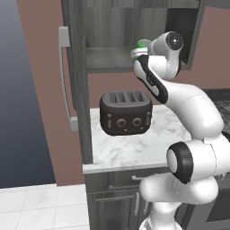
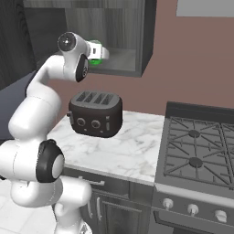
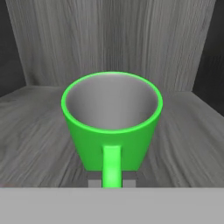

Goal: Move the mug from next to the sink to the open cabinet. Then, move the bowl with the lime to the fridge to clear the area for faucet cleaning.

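Observation:
The bright green mug (image 3: pixel 112 118) stands upright inside the open cabinet (image 1: pixel 108 58), over its grey wood shelf (image 3: pixel 39 135), with its handle turned toward the hand. My gripper (image 3: pixel 112 180) is shut on that handle, which sits between the two grey pads (image 3: pixel 94 183). From the base views the mug (image 1: pixel 143 43) (image 2: pixel 95 51) peeks out past the gripper (image 1: pixel 139 50) (image 2: pixel 99 54) at the shelf's front edge. Whether the mug's base touches the shelf I cannot tell. The sink, bowl, lime, fridge and faucet are out of view.
The cabinet door (image 1: pixel 77 90) hangs open at the left with its silver bar handle (image 1: pixel 63 81). A black four-slot toaster (image 1: pixel 126 112) (image 2: pixel 96 113) sits on the marble counter (image 1: pixel 134 150) under the cabinet. A gas stove (image 2: pixel 196 146) lies to the right.

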Motion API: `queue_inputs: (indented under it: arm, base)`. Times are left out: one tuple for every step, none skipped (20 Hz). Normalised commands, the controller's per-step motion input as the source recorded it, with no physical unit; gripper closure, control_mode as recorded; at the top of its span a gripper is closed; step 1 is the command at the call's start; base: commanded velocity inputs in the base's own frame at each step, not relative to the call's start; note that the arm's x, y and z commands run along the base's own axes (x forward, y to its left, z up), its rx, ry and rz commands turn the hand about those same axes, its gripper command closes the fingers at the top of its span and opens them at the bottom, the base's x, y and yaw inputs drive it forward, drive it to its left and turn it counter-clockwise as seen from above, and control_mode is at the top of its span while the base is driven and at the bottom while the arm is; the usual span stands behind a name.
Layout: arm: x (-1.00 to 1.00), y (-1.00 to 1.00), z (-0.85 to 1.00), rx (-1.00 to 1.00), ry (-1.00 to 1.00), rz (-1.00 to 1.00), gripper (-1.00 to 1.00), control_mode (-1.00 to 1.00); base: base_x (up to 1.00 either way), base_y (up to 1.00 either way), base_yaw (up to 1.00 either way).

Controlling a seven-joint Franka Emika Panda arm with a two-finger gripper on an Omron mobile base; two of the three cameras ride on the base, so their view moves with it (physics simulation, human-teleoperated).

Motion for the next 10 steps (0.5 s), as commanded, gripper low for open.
queue_inputs:
  arm:
    - [0.19,0.00,-0.19,0.00,0.00,0.00,1.00,-1.00]
    - [0.22,0.00,-0.21,0.00,0.00,0.00,1.00,-1.00]
    - [0.21,0.00,-0.26,0.00,-0.01,0.00,1.00,-1.00]
    - [0.15,0.00,-0.34,-0.01,-0.01,0.00,1.00,-1.00]
    - [0.14,0.00,-0.40,-0.02,-0.01,0.00,1.00,-1.00]
    - [0.21,0.00,-0.39,-0.03,0.00,0.00,1.00,-1.00]
    - [0.29,0.00,-0.34,-0.02,0.00,0.00,1.00,-1.00]
    - [0.45,0.00,-0.23,-0.05,-0.02,0.00,1.00,-1.00]
    - [0.56,0.00,-0.16,-0.03,-0.01,0.00,1.00,-1.00]
    - [0.55,0.00,-0.01,-0.02,-0.04,0.00,1.00,-1.00]
  base:
    - [0.00,0.00,0.00]
    - [0.00,0.00,0.00]
    - [0.00,0.00,0.00]
    - [0.00,0.00,0.00]
    - [0.00,0.00,0.00]
    - [0.00,0.00,0.00]
    - [0.00,0.00,0.00]
    - [0.00,0.00,0.00]
    - [0.00,0.00,0.00]
    - [0.00,0.00,0.00]
